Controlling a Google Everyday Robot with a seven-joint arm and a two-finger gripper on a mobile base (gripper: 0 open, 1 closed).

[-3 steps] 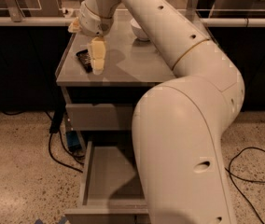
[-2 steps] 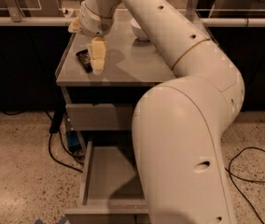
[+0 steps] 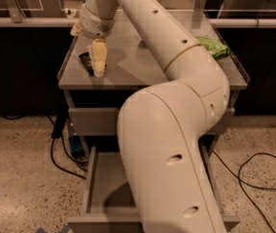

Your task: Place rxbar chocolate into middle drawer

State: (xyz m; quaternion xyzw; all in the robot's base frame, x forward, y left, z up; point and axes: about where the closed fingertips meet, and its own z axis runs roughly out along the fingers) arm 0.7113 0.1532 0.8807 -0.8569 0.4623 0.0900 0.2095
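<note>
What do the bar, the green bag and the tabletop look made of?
Bar, just left of the gripper: flat and dark, likely a film wrapper, hard to confirm. Green bag: thin crinkled film, judging by its creases. Tabletop: smooth matte grey, laminate or painted metal; cannot tell which.

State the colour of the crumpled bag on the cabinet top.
Green bag, clearest in the camera view; the pincer hangs over the left of the cabinet top.
</note>
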